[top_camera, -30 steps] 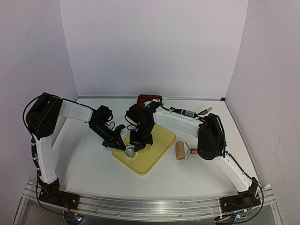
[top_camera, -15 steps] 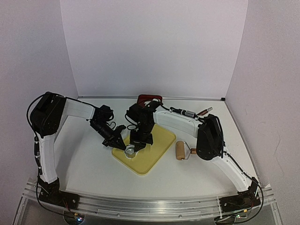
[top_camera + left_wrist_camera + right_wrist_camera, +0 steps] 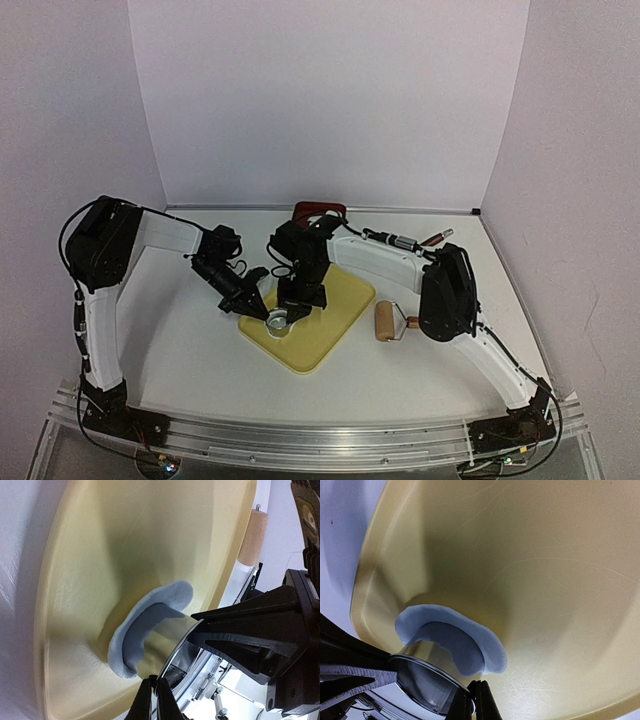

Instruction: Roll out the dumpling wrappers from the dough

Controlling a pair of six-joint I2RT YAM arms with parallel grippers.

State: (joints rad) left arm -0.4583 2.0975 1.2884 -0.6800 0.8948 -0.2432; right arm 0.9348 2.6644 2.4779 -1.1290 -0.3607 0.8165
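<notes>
A flattened white patch of dough (image 3: 150, 615) (image 3: 470, 640) lies on the yellow board (image 3: 335, 305) (image 3: 100, 555) (image 3: 545, 580), near its front left corner. A small metal ring cutter (image 3: 277, 321) (image 3: 172, 645) (image 3: 422, 672) stands on the dough, covering part of it. My left gripper (image 3: 264, 308) (image 3: 155, 695) is shut on the cutter's rim from the left. From the other side my right gripper (image 3: 293, 306) (image 3: 474, 696) is shut on the same rim. The dumpling wrappers are out of view; the inside of the ring is hidden.
A wooden rolling pin (image 3: 384, 322) (image 3: 252, 535) lies on the table just right of the board. Behind the board sit a red object (image 3: 318, 210) and a slim pen-like tool (image 3: 405, 241). White walls close in the back and both sides.
</notes>
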